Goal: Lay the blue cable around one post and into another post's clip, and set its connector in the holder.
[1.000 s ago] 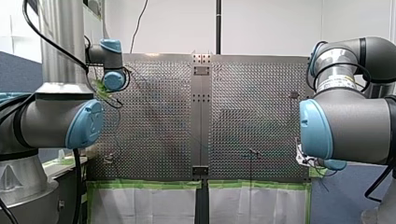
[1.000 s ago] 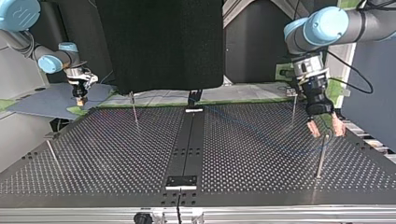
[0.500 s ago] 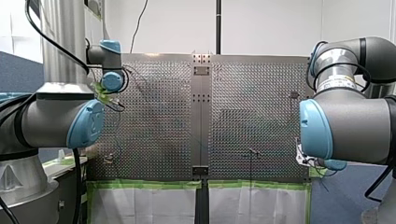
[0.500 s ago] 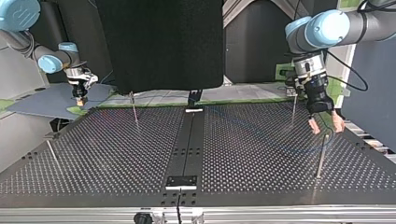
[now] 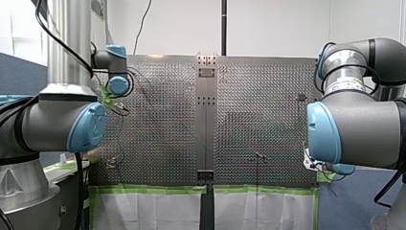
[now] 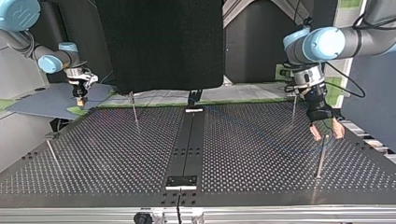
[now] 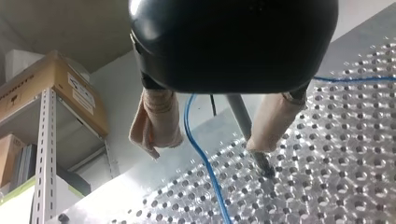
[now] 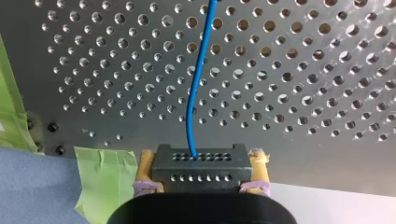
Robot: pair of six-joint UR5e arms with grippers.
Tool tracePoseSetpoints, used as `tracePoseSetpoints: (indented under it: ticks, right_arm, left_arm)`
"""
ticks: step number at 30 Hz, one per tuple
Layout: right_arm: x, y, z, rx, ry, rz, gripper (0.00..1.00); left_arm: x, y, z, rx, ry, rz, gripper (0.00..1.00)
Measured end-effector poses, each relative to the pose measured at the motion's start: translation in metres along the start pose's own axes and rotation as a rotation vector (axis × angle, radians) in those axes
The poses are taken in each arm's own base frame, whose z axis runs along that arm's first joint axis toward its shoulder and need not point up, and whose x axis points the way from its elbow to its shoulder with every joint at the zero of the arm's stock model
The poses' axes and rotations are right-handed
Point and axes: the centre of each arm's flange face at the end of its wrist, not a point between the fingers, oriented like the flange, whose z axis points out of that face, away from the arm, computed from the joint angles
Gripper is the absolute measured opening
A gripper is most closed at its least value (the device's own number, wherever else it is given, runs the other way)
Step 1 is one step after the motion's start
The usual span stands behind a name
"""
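Right gripper [image 8: 203,158] is clamped on the black perforated connector block [image 8: 201,169] ending the thin blue cable [image 8: 199,70], at the perforated metal table's [image 8: 303,56] edge. Left gripper [image 7: 208,145] hangs wide apart, empty, straddling the cable and a slim metal post [image 7: 240,116].

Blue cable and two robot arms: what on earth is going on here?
Two arms are laying a blue cable across a table full of holes. My right gripper is shut on the cable's black connector, near a corner of the table. My left gripper hangs open over the table, with the cable and a thin metal post between its fingers. The connector is not in a holder yet.
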Motion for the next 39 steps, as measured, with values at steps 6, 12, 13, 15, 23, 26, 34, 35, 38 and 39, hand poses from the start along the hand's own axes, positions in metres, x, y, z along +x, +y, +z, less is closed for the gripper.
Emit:
tracePoseSetpoints:
  ticks: [6, 12, 13, 15, 23, 26, 34, 35, 38, 39]
  right_arm:
    - [0.000, 0.000, 0.000, 0.000, 0.001, 0.001, 0.00]
    - [0.000, 0.002, 0.000, -0.002, 0.002, 0.002, 0.00]
    - [0.000, 0.001, 0.000, -0.001, 0.002, 0.002, 0.00]
    - [0.000, 0.001, 0.000, 0.000, 0.002, 0.002, 0.00]
    - [0.000, 0.003, 0.000, -0.002, 0.002, 0.004, 0.00]
    - [0.000, 0.005, -0.001, -0.005, 0.002, 0.005, 0.00]
    - [0.000, 0.013, -0.002, -0.019, 0.004, 0.016, 0.00]
    - [0.000, 0.015, -0.002, -0.021, 0.005, 0.019, 0.00]
    - [0.000, 0.019, -0.003, -0.029, 0.005, 0.028, 0.00]
    - [0.000, 0.019, -0.003, -0.030, 0.005, 0.030, 0.00]
  left_arm:
    - [-0.001, 0.012, 0.022, -0.050, -0.042, 0.012, 1.00]
    - [-0.015, 0.021, 0.046, -0.087, -0.086, 0.050, 1.00]
    - [-0.018, 0.021, 0.051, -0.085, -0.091, 0.058, 1.00]
    - [-0.021, 0.020, 0.058, -0.078, -0.093, 0.072, 1.00]
    - [-0.014, 0.014, 0.082, -0.053, -0.054, 0.097, 1.00]
    - [-0.016, 0.013, 0.086, -0.049, -0.059, 0.097, 1.00]
    - [-0.021, 0.028, 0.094, -0.077, -0.080, 0.106, 1.00]
    - [-0.021, 0.031, 0.095, -0.082, -0.080, 0.109, 1.00]
    - [-0.019, 0.037, 0.097, -0.092, -0.079, 0.122, 1.00]
    - [-0.019, 0.038, 0.097, -0.093, -0.079, 0.127, 1.00]
